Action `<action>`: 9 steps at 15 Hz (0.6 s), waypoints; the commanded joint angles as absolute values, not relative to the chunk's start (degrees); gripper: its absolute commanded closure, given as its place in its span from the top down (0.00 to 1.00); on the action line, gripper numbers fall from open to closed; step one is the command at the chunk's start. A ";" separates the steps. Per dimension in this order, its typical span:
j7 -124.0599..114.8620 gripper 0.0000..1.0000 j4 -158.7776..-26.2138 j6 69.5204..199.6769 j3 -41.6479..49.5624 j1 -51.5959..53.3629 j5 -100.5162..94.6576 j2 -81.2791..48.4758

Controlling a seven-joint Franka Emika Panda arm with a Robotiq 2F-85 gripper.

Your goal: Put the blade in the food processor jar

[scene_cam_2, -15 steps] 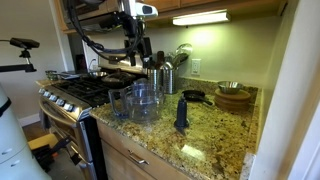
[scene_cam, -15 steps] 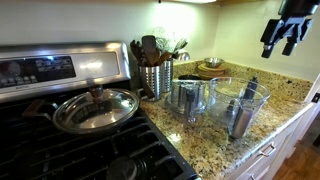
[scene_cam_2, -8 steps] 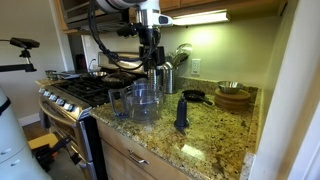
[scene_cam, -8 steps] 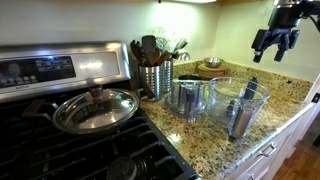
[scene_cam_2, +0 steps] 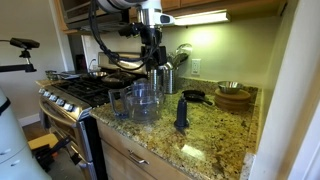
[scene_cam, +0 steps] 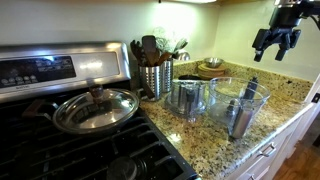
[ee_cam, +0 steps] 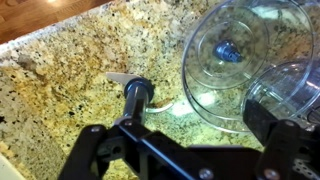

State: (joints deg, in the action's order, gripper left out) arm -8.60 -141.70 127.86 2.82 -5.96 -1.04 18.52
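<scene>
Gripper [ee_cam: 188, 140] spread wide, empty, above table [ee_cam: 60, 70], blade [ee_cam: 135, 95] upright below it at lower centre-left of frame, food processor jar [ee_cam: 245, 60] upper right.

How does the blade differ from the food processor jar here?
The blade is slim, dark and opaque; the food processor jar is wide and clear. The blade is a spindle with a thin wing at its foot; the jar is an open, empty bowl with a central hub. Both stand upright on the granite counter, apart from each other.
</scene>
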 commanded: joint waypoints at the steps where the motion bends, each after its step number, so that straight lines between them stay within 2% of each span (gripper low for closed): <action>1: -9.16 1.00 -138.78 130.66 4.98 -8.20 -1.39 14.54; 9: -8.88 1.00 -128.54 133.14 8.17 -9.35 -1.68 0.43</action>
